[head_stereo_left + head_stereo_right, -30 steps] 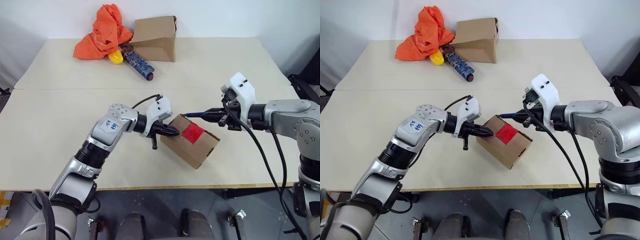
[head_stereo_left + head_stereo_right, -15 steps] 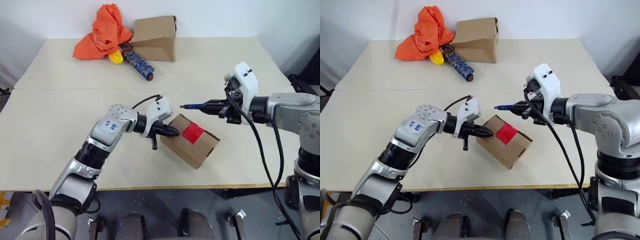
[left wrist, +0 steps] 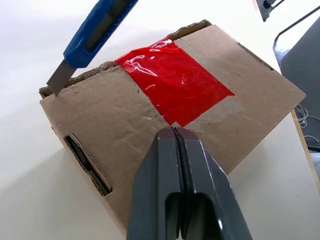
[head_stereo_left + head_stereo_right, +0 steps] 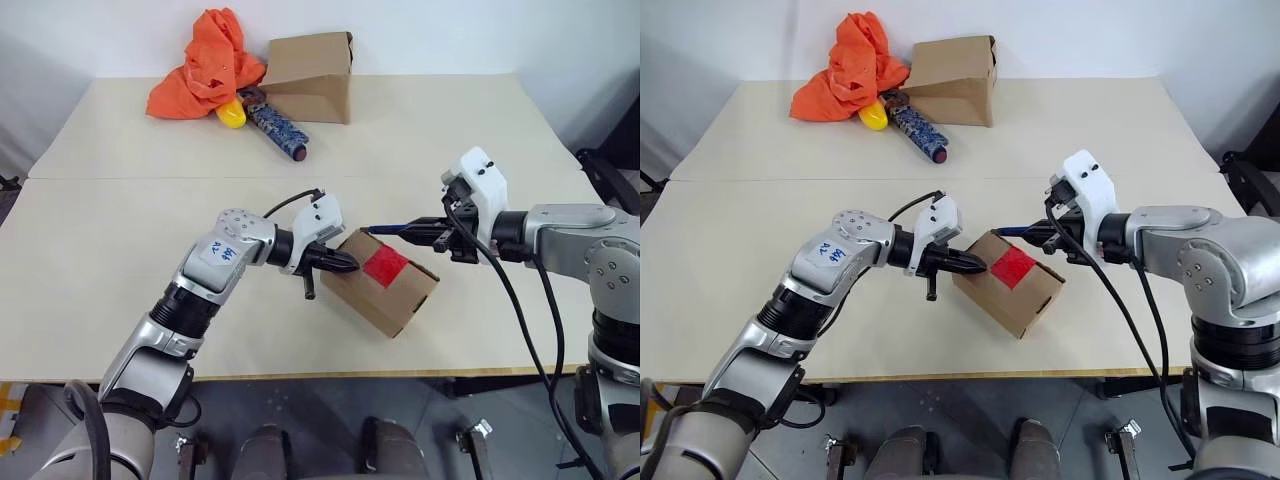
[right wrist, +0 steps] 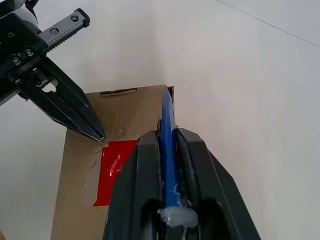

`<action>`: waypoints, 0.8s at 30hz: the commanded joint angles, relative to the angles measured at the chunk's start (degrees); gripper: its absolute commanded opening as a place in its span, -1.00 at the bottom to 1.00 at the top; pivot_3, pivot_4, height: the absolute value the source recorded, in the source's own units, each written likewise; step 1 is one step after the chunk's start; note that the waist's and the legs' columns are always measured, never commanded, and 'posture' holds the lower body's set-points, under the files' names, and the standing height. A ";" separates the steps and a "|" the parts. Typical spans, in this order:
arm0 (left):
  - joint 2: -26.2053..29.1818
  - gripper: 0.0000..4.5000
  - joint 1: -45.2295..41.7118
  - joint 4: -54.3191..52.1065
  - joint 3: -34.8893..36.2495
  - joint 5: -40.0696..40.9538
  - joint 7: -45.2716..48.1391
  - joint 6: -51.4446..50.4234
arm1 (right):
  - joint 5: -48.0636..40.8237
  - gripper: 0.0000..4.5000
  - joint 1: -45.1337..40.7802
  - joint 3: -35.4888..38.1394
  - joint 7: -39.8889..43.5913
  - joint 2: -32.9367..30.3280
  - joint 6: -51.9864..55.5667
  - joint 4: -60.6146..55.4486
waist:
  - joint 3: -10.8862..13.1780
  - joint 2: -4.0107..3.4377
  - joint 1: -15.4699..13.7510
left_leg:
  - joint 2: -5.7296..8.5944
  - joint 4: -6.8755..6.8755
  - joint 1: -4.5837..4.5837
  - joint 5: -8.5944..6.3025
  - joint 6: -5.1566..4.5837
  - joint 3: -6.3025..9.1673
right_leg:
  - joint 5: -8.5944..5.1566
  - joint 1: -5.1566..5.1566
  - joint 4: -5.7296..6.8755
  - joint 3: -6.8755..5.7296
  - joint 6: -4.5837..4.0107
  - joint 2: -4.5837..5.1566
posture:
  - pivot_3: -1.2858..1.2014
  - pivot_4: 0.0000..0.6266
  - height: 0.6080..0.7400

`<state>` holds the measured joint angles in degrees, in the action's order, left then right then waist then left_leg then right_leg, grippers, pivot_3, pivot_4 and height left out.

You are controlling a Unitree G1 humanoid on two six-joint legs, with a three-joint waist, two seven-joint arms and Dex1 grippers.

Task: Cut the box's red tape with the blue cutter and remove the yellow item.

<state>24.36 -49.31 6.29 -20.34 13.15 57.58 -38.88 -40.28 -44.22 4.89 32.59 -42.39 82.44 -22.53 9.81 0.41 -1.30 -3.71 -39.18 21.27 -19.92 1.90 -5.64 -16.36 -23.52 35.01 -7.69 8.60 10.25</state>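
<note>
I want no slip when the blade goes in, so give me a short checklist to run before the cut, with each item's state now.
1. Blue cutter clamped in the right gripper: ok.
2. Blade out, at the box's far top edge: ok.
3. Left gripper shut, tips pressed on the box top beside the red tape: ok.
4. Blade on the tape: not ok, it sits at the cardboard edge, off the tape.
5. Tape uncut: ok.
6. Yellow item inside: cannot tell, box closed.
</note>
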 commanded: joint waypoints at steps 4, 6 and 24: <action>0.17 -0.99 1.30 0.54 -1.32 -1.48 -0.13 -1.17 | -0.05 -0.93 0.63 0.46 -0.22 -2.13 0.92 -1.16 | 0.00 0.00 -0.02 | 0.00 0.00 0.00 0.00 0.00 0.00 | 0.00 0.00 0.00 0.00 0.00 0.00 | 0.03 -0.52 1.00; 0.14 -0.99 1.33 0.50 -1.29 -1.44 -0.16 -1.24 | 0.00 -0.93 0.91 1.02 -0.33 -2.60 1.20 -1.10 | 0.00 0.00 -0.07 | 0.00 0.00 0.00 0.00 0.00 0.00 | 0.00 0.00 0.00 0.00 0.00 0.00 | 0.03 -0.52 1.00; 0.04 -0.99 1.88 -0.28 -1.38 -1.30 -0.22 -1.78 | -2.19 -0.93 3.99 4.99 -1.10 -4.37 5.05 -3.55 | 0.00 0.01 -0.25 | 0.00 0.00 0.01 -0.01 -0.02 0.00 | 0.00 0.02 -0.03 -0.01 0.00 0.00 | 0.03 -0.52 1.00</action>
<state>24.23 -48.88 5.19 -20.41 13.16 57.46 -39.50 -42.76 -41.30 8.48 32.47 -44.80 85.25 -25.11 9.81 0.42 -1.56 -3.71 -39.18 21.28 -19.94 1.88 -5.63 -16.35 -23.49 34.97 -7.70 8.60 10.25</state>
